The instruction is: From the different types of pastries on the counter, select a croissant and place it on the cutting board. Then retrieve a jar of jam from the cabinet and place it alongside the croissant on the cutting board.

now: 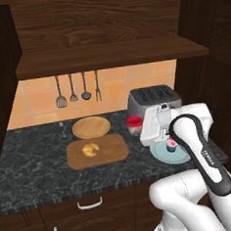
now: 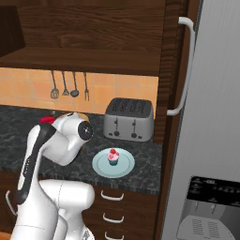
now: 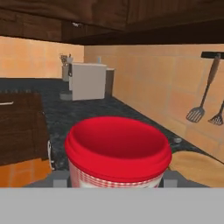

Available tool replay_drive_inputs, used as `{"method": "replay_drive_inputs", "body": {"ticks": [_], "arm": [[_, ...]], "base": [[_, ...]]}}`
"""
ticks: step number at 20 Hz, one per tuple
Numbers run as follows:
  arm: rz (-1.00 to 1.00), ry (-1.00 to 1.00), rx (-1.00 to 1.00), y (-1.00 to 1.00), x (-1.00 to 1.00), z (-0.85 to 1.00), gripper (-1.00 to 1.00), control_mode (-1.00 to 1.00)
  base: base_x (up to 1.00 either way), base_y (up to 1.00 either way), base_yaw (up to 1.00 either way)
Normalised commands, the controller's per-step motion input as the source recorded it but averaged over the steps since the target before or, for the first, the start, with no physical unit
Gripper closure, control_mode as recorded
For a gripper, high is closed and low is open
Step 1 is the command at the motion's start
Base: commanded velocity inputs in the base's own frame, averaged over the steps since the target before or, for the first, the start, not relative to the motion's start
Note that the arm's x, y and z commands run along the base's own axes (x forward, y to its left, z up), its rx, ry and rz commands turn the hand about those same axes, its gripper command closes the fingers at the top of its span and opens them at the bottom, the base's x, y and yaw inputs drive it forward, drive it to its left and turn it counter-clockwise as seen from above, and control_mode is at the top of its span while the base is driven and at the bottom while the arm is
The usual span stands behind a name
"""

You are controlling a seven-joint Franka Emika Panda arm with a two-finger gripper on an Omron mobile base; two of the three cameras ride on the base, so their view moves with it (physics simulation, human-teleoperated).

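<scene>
A simulated kitchen: a dark grey-black speckled marble counter (image 1: 39, 177) running below an orange tiled wall and a dark brown wooden wall cabinet (image 1: 107, 54). The two-finger gripper (image 3: 116, 178) is clamping a small squat jar of jam with a glossy red lid and a checked pale label band (image 3: 117, 154); in the hand view its dark tips are flanking the jar's sides. In the left base view the jar (image 1: 134, 125) is held up in the air, well above the counter between the silver four-slot toaster (image 1: 153, 100) and the flat brown wooden cutting board with rounded corners (image 1: 108, 155). The small golden crescent croissant (image 1: 90, 149) is already lying on the board, so the jam-placing step appears to be in hand. The next move is likely calling for carrying the jar leftward onto bare board beside the croissant, clear of the round pale wooden plate (image 1: 91, 126). The pink-frosted cupcake (image 2: 113, 157) is resting on a smooth pale teal plate (image 2: 101, 166).
</scene>
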Motion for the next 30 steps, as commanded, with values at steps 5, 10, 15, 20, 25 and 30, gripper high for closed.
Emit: {"method": "replay_drive_inputs", "body": {"ticks": [5,10,15,20,25,30], "arm": [[0.18,0.01,-0.01,0.29,0.78,-0.29,1.0,-1.0],[0.16,0.02,0.0,0.02,0.68,-0.22,1.0,-1.0],[0.18,0.0,0.0,0.0,0.4,-0.31,1.0,-1.0],[0.18,0.0,0.0,0.0,0.17,-0.26,1.0,-1.0],[0.13,0.0,0.0,0.0,0.18,-0.27,1.0,-1.0],[0.06,0.0,0.0,0.0,0.1,-0.31,1.0,-1.0]], "base": [[0.0,0.0,0.0],[0.0,0.0,0.0],[0.0,0.0,0.0],[0.0,0.0,0.0],[0.0,0.0,0.0],[0.0,0.0,0.0]]}}
